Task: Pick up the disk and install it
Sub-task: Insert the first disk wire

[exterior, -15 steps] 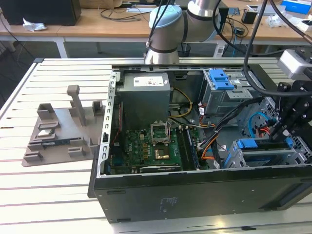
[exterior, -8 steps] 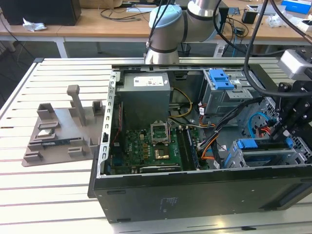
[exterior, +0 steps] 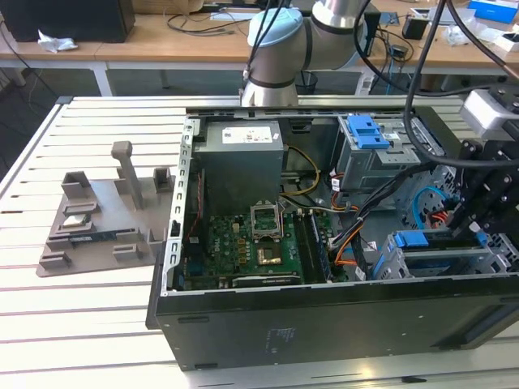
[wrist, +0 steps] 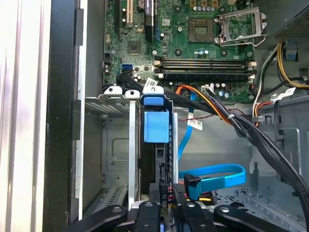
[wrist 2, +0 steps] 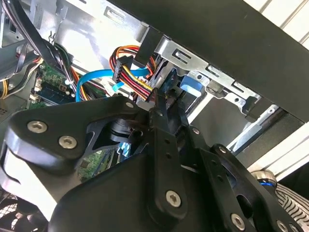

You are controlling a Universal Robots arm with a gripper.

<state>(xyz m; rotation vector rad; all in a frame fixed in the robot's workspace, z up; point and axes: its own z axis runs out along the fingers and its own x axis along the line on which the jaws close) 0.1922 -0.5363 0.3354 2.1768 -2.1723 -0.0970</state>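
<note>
while the gripper (wrist: 164,205) sits closed on the back edge of the disk (wrist: 163,162), which stands on edge in the bay (wrist: 118,145) of the case (exterior: 324,324), pickup looks done and full seating cannot be told.
</note>
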